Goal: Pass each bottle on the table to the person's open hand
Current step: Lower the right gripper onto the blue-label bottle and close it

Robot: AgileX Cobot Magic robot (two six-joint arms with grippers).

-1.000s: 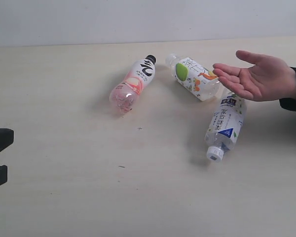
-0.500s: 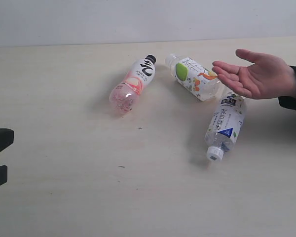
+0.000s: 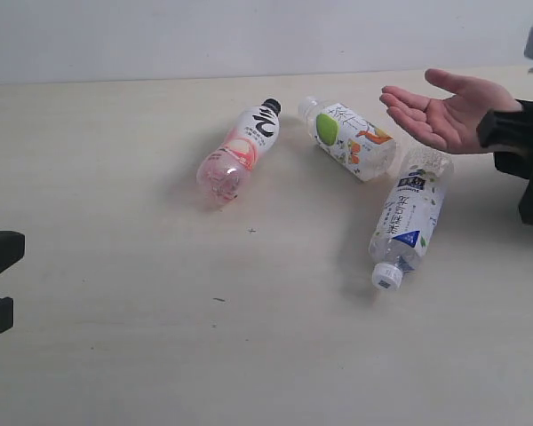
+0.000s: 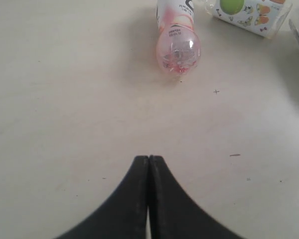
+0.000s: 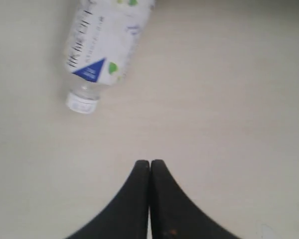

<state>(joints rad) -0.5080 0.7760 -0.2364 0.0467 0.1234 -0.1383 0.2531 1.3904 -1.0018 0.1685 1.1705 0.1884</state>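
The left tool (image 4: 148, 164) is sitting low at the left edge of the counter (image 3: 115, 355), its two dark fingers pressing together with nothing between them. Well apart from it, the pink bottle (image 3: 240, 153) is lying on its side, its rounded base facing the left tool and its black cap pointing toward the far wall. Just to the right, the green-and-orange bottle (image 3: 348, 139) is lying on its side too, its white cap resting near the pink bottle's cap. Further right, the blue-and-white bottle (image 3: 407, 220) is lying with its white cap pointing toward the near edge and its base close to the green-and-orange bottle's base. Above that spot the person's hand (image 3: 440, 111) is hovering open, palm up. At the right edge the dark right arm (image 3: 520, 133) is covering the person's wrist. The right tool (image 5: 149, 172) is hanging over bare counter, its fingers together and empty, apart from the blue-and-white bottle.
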